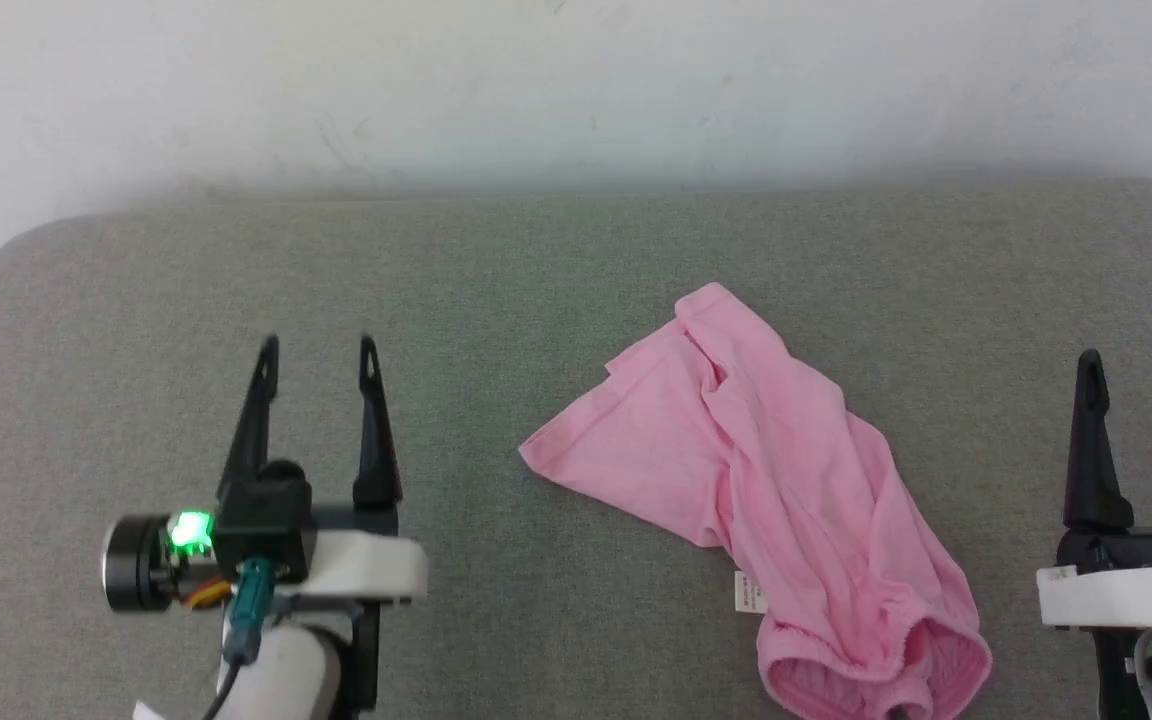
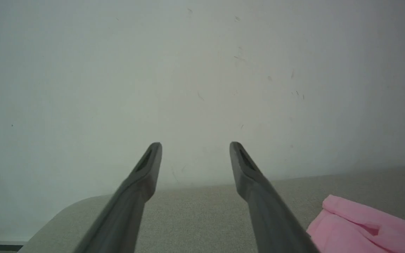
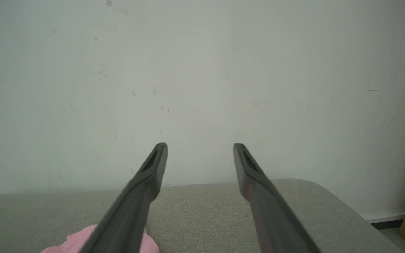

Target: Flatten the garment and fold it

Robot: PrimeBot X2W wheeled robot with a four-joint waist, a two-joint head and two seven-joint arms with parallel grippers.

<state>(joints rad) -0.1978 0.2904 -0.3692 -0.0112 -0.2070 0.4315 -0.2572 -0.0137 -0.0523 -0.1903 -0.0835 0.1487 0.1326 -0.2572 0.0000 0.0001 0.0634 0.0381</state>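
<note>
While the garment (image 1: 766, 480) lies crumpled right of the desk's (image 1: 536, 260) middle, slanting from mid-desk down to the near edge, nothing has hold of it. Its gathered waistband (image 1: 871, 680) bunches at the near edge, and a white label (image 1: 749, 592) peeps out just beside it. A flatter flap points left toward the centre.

The left claw (image 1: 316, 345) stands well apart from the garment on the left, its fingers spread and empty and pointing at the far edge. The right claw (image 1: 1136, 360) sits near the right edge, well clear of the cloth, spread and empty as well.

Flattening looks to be the step in hand, barely begun. I'd say it goes best if each claw pinches an outer corner, one at the waistband and one at the far hem, then draws them apart slowly. The knit looks thin and stretchy, so a deep bite may gather two layers or snag the desk's grey cover.
</note>
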